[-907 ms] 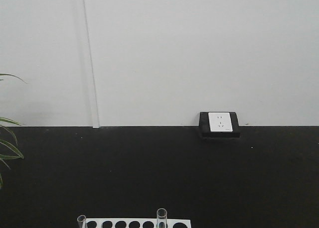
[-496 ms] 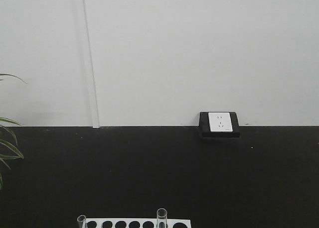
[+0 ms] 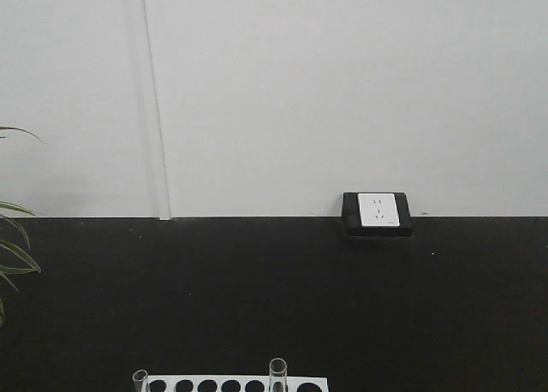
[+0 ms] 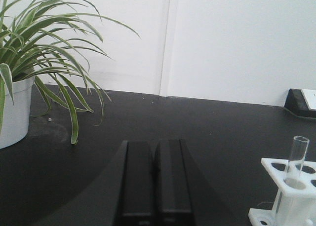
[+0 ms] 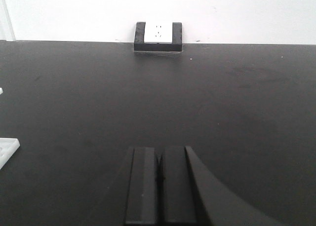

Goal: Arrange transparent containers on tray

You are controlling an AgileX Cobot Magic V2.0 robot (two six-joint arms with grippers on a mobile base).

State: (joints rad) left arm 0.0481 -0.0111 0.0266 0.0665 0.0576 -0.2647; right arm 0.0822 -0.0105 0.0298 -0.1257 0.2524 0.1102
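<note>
Two transparent containers stand upright in a white rack with round holes [image 3: 231,383] at the bottom edge of the front view, one at its left end [image 3: 139,379] and one further right [image 3: 277,373]. The left wrist view shows one such tube [image 4: 296,159] in the rack's corner [image 4: 284,186], to the right of my left gripper [image 4: 155,146], which is shut and holds nothing. My right gripper [image 5: 159,151] is shut too, over bare black table. The tray is the white rack.
A potted spider plant in a white pot [image 4: 15,110] stands at the left. A black block with a white socket [image 3: 378,213] sits against the back wall. A white rack corner [image 5: 7,149] shows at the left in the right wrist view.
</note>
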